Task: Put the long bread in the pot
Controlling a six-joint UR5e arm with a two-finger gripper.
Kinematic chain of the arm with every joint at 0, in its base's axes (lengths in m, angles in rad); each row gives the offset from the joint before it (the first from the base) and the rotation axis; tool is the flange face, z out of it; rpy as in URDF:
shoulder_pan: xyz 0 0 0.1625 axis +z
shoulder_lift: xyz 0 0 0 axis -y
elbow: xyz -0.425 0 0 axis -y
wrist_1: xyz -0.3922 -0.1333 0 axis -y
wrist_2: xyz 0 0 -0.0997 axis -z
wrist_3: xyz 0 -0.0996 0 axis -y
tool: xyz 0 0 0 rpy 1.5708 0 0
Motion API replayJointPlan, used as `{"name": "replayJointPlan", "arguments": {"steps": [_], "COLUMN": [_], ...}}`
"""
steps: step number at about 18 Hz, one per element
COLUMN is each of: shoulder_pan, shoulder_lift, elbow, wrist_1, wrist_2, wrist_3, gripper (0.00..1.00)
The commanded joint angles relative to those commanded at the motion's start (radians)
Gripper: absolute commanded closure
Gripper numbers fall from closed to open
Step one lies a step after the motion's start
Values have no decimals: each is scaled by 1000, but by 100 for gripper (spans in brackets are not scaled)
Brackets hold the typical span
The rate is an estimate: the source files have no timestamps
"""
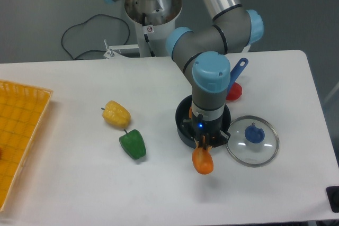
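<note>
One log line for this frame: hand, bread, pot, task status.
hand: shut on bread | bread: held at one end, hanging by pot's near rim | pot: mostly hidden by arm | lid: off, beside pot | status: bread not yet in

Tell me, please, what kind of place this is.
Probably a robotics lab bench, not a real kitchen. A white table stands on a plain grey floor, with the arm's base and a loose cable behind it. The items are toys: a long bread in the gripper, peppers and a small pot.

Probably a lab — white table (159,194), toy food, grey floor.
</note>
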State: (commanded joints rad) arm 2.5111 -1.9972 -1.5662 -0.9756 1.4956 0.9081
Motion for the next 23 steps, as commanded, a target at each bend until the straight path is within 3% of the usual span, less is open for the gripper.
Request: {"name": "replayJointPlan", "arguments": {"steps": [19, 23], "shoulder_pan": [3, 2], "shoulder_lift": [-17, -12], "elbow": [-15, -28], "wrist_1": [26, 28], "wrist_2": [5, 18], "wrist_3": [64, 64], "gripper": [80, 75]}}
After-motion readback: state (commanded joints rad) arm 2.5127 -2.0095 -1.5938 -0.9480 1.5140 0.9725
